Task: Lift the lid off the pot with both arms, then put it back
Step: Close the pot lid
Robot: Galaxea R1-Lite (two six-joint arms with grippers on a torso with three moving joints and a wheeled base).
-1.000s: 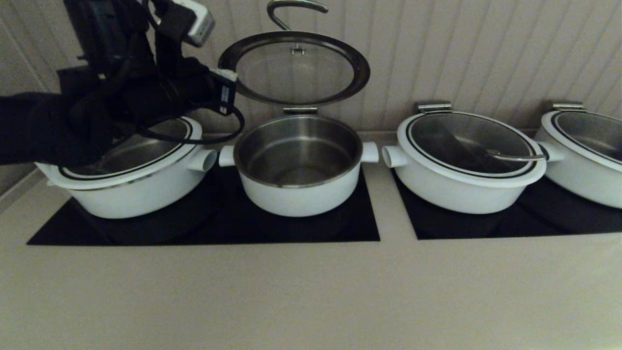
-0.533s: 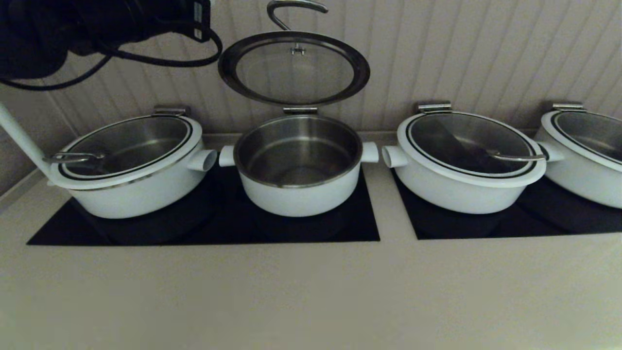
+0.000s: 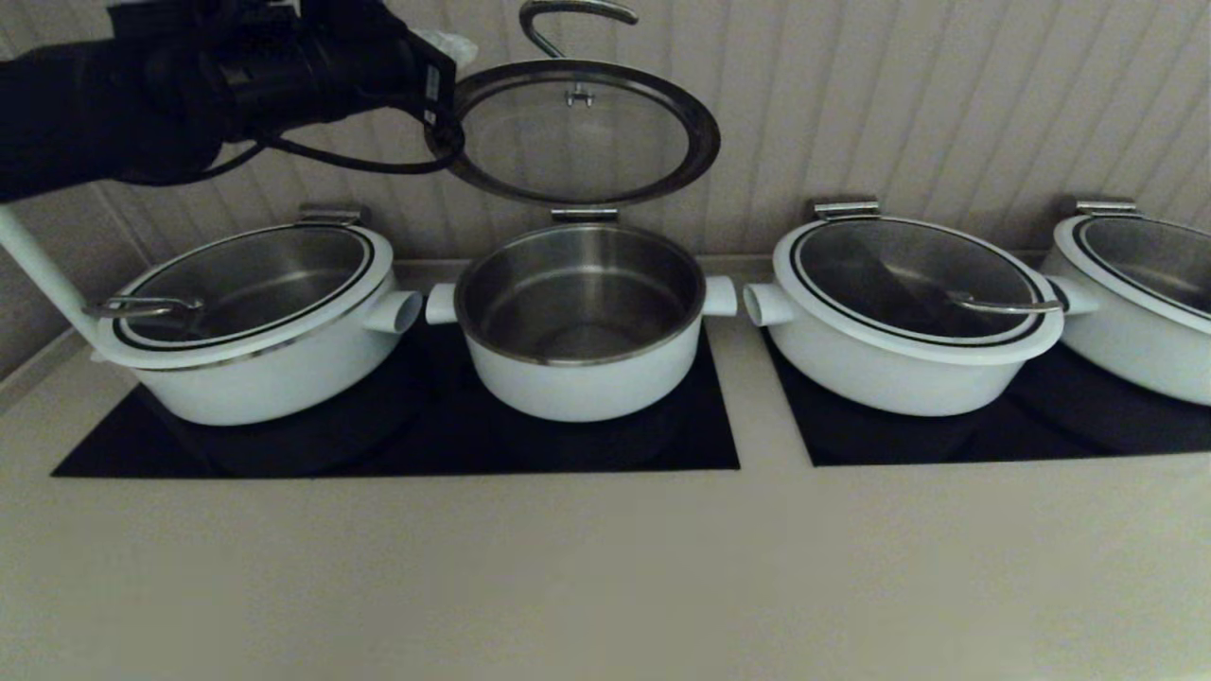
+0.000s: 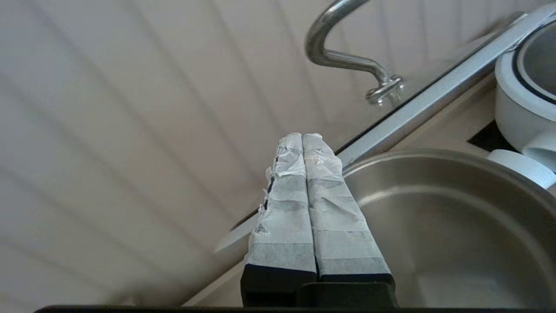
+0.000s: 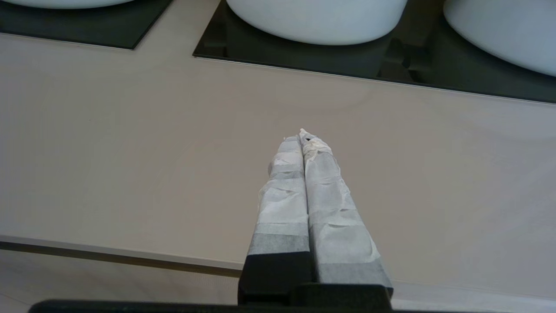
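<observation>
The lid (image 3: pixel 577 142) stands tilted up, open behind the pot (image 3: pixel 582 378), its steel handle (image 3: pixel 568 19) toward the wall. The pot's steel inside is bare. My left gripper (image 3: pixel 445 43) is high at the lid's left rim, shut and empty; I cannot tell whether it touches the rim. In the left wrist view its taped fingertips (image 4: pixel 302 137) lie pressed together before the lid's edge (image 4: pixel 434 108), with the handle (image 4: pixel 330 48) beyond and the pot (image 4: pixel 456 226) below. My right gripper (image 5: pixel 301 134) is shut and empty over the bare counter (image 5: pixel 130 152), out of the head view.
A wide lidded white pot (image 3: pixel 255 378) stands left of the pot, another (image 3: pixel 899 378) to the right and a third (image 3: pixel 1145 331) at the far right, all on black hobs (image 3: pixel 284 454). A panelled wall runs close behind. A white pole (image 3: pixel 38 274) leans at the left edge.
My left arm rose from over the left wide pot to the top of the view, then moved right to the lid's left rim. The lid and pots have not moved.
</observation>
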